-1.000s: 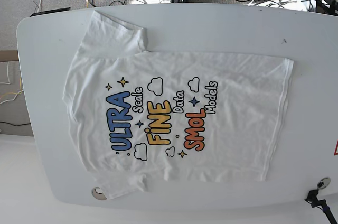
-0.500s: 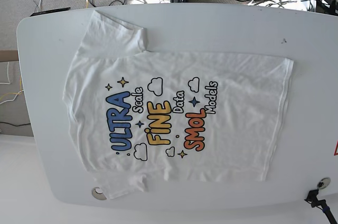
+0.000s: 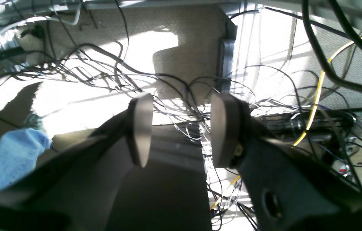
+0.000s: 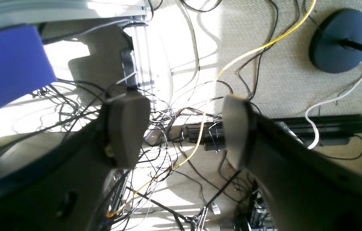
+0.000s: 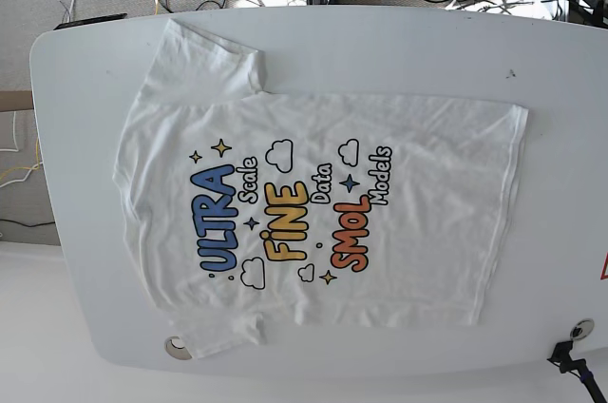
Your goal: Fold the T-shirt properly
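While the white short-sleeved T-shirt (image 5: pixel 318 203) lies flat and unfolded, print upward, across the centre of the white rounded table (image 5: pixel 399 47) in the base view, neither arm appears in that view. Each wrist view shows its gripper aimed at a carpeted floor strewn with tangled black cables (image 3: pixel 110 69). Left gripper (image 3: pixel 181 128): dark fingers spread apart, gap empty, nothing touched. Right gripper (image 4: pixel 184 131): fingers spread wider, gap empty, nothing touched; a round dark stand base (image 4: pixel 340 40) sits at upper right.

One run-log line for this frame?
T-shirt: flat, unfolded, print up | left gripper: open, empty | right gripper: open, empty | table
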Robot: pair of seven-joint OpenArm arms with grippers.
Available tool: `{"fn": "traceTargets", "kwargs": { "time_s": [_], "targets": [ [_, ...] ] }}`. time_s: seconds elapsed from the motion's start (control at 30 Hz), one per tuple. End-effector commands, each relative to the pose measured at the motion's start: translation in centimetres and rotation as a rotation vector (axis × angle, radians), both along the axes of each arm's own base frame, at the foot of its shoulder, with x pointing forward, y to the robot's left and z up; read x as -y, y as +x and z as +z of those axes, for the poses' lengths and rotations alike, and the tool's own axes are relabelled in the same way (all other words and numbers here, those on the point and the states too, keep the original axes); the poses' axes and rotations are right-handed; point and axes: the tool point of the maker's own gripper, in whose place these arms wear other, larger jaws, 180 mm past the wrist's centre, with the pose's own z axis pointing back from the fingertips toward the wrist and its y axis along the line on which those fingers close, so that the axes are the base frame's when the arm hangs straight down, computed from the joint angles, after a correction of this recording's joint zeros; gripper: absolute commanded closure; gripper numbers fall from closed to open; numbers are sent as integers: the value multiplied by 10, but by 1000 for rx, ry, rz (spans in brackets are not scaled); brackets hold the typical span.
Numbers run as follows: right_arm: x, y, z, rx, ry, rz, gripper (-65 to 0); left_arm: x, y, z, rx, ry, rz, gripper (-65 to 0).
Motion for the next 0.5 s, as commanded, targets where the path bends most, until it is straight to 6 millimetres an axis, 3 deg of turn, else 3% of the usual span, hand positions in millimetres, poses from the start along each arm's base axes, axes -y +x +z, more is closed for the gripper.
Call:
{"fn": "traceTargets", "kwargs": {
  "time_s": [0.0,0.33,0.47],
  "targets": [
    [1,5,9,43,0,1,-416,-2,-12,7,6,6,-2,-273],
    [-1,0,63,154,6,6,-415,-7,-29,66,134,6,-51,-279],
    [-2,0,81,186,8,6,-415,-2,-29,87,170,-3,-62,-383]
  ]
}}
